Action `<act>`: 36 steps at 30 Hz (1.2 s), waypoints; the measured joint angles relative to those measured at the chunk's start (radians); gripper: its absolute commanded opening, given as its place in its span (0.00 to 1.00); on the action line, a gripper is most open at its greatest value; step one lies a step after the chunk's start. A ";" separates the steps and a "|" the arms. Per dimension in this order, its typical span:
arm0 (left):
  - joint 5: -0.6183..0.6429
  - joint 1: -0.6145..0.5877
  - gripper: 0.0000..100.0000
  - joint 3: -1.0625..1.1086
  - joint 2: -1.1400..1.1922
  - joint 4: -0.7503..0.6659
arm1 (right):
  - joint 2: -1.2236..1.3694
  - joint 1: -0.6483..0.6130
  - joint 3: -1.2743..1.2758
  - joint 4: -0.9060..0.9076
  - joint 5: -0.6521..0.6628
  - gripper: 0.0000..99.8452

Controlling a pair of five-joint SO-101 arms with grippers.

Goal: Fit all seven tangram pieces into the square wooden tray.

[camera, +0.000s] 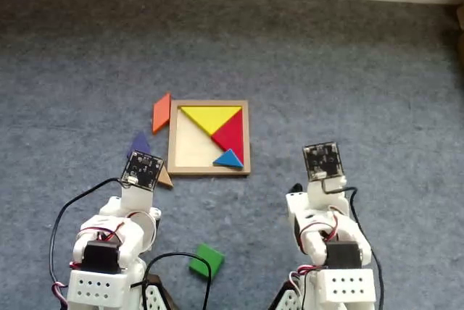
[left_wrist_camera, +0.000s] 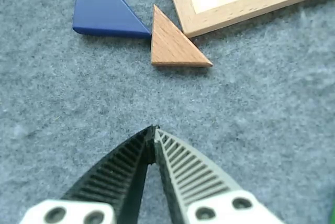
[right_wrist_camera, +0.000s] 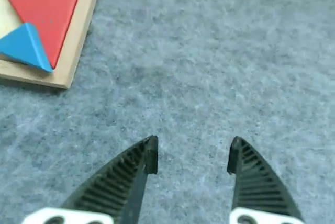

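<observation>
The square wooden tray [camera: 246, 136] lies mid-table and holds a yellow triangle [camera: 203, 116], a red triangle [camera: 230, 136] and a small light-blue triangle [camera: 228, 158]. Outside its left side lie an orange parallelogram [camera: 161, 113], a dark blue triangle [camera: 139, 143] and a wood-coloured triangle [camera: 165, 177]. A green square [camera: 207, 259] sits near the front between the arms. My left gripper [left_wrist_camera: 153, 134] is shut and empty, short of the wood-coloured triangle [left_wrist_camera: 171, 46] and the dark blue triangle [left_wrist_camera: 102, 9]. My right gripper [right_wrist_camera: 191, 156] is open over bare carpet, off the tray's corner [right_wrist_camera: 78, 41].
Everything rests on grey-blue carpet. The left arm [camera: 141, 171] stands at the tray's front-left corner, the right arm [camera: 322, 162] to the tray's front right. Cables loop beside the green square. Bare tray floor [camera: 190, 143] shows in the left half.
</observation>
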 measured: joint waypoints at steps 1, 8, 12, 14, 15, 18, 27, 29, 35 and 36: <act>0.000 0.000 0.01 0.000 0.000 0.000 | -0.037 0.003 0.029 0.000 -0.029 0.22; 0.000 0.000 0.01 0.000 0.000 0.000 | -0.198 0.006 0.043 0.000 -0.164 0.22; 0.000 0.000 0.01 0.000 0.000 0.000 | -0.196 0.009 0.043 0.000 -0.247 0.22; 0.000 0.000 0.01 0.000 0.000 0.000 | -0.186 0.009 0.043 0.000 -0.296 0.22; 0.000 0.000 0.01 0.000 0.000 0.003 | -0.183 0.008 0.043 0.000 -0.319 0.22; -0.054 -0.018 0.01 -0.017 0.000 0.025 | -0.181 0.008 0.043 0.000 -0.356 0.22; -0.476 -0.155 0.02 -0.353 0.002 0.040 | -0.181 0.008 0.043 0.054 -0.364 0.22; -0.500 -0.155 0.06 -0.423 0.006 0.048 | -0.181 0.008 0.043 0.054 -0.364 0.22; -0.531 -0.163 0.18 -0.609 0.176 0.138 | -0.181 0.008 0.043 0.054 -0.364 0.22; -0.534 -0.158 0.20 -0.638 0.235 0.161 | -0.181 0.008 0.043 0.054 -0.364 0.22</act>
